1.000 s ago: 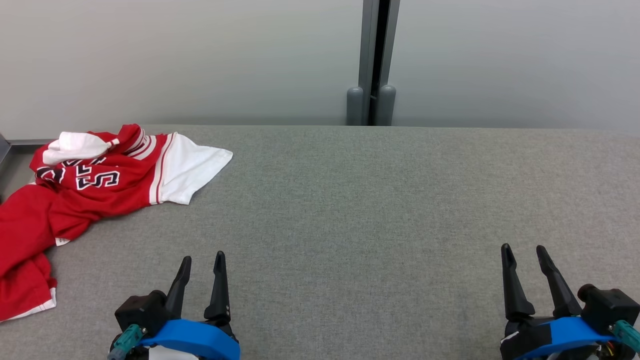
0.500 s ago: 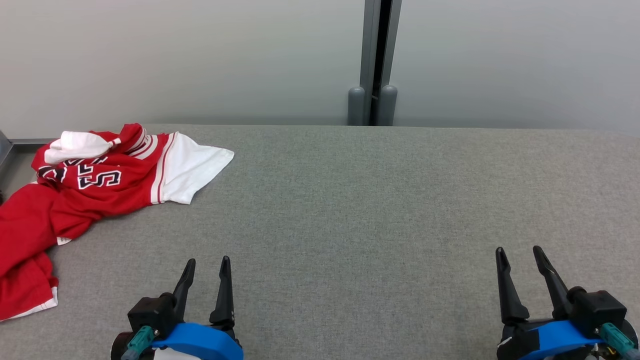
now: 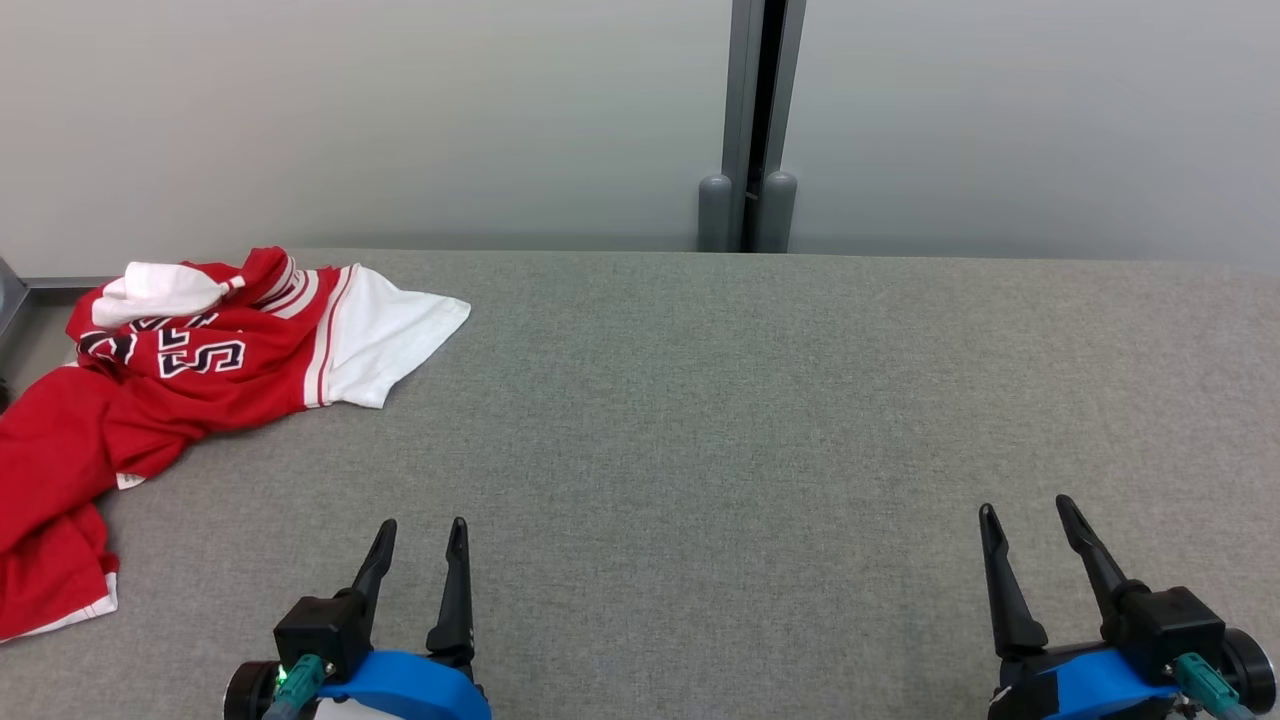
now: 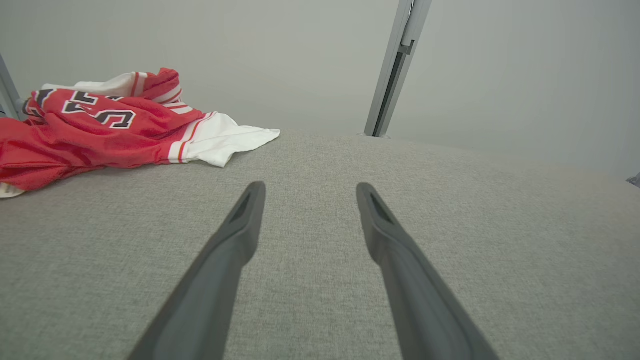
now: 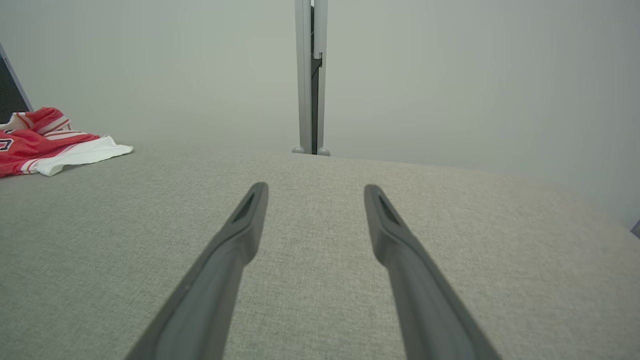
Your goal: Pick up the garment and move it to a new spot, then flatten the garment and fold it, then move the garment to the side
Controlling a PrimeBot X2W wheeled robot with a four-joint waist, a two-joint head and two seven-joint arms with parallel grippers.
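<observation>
Across the whole foreground stretched the grey fabric bench [image 3: 760,400], backed by a pale wall [image 3: 400,120] split by a grey post [image 3: 750,120]. At the bench's far left corner lay the garment [image 3: 200,370], a red jersey with white trim and dark numerals. It was crumpled, with a white sleeve [image 3: 385,335] splayed toward the middle and its red body trailing to the bench's left edge. The left gripper [image 3: 423,524] sat low at the near edge, well apart from the cloth, and the right gripper [image 3: 1025,506] sat far off at the near right. On both grippers the fingers [image 4: 235,240] were spread and held nothing, hovering well above bare bench. The pick-up had not yet begun, and the left arm looked better placed for it. A good grasp would probably come from reaching forward and to the left, bringing the spread fingers down over a raised fold of the red body rather than the thin flat sleeve. They should pinch several layers so the cloth lifts as one bundle. Lifting high before carrying it toward the open centre should keep the trailing hem from dragging or catching on the bench's edge.
</observation>
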